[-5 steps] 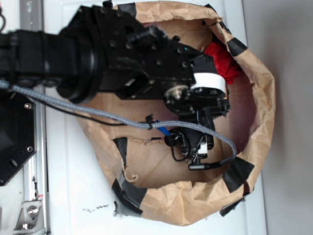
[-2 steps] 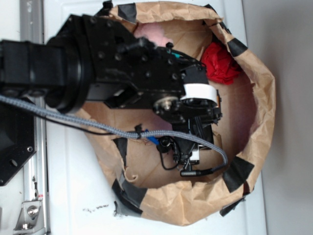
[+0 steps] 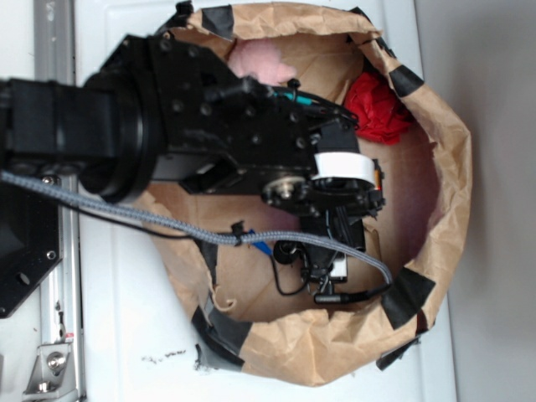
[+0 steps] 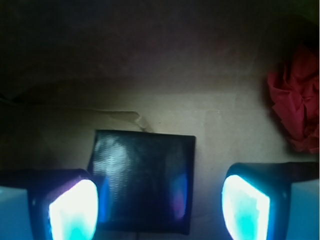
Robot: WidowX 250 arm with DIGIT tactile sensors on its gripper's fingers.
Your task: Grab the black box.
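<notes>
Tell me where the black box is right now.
In the wrist view the black box lies on the brown paper floor at lower centre, between the open pincer's fingers and nearer the left one, with the red cloth off to the right.

I can read no text, label, brand, number or sign anywhere in my views, not on the white band (image 3: 342, 167) around my wrist, nor on the black box (image 4: 145, 180) below my fingers.
</notes>
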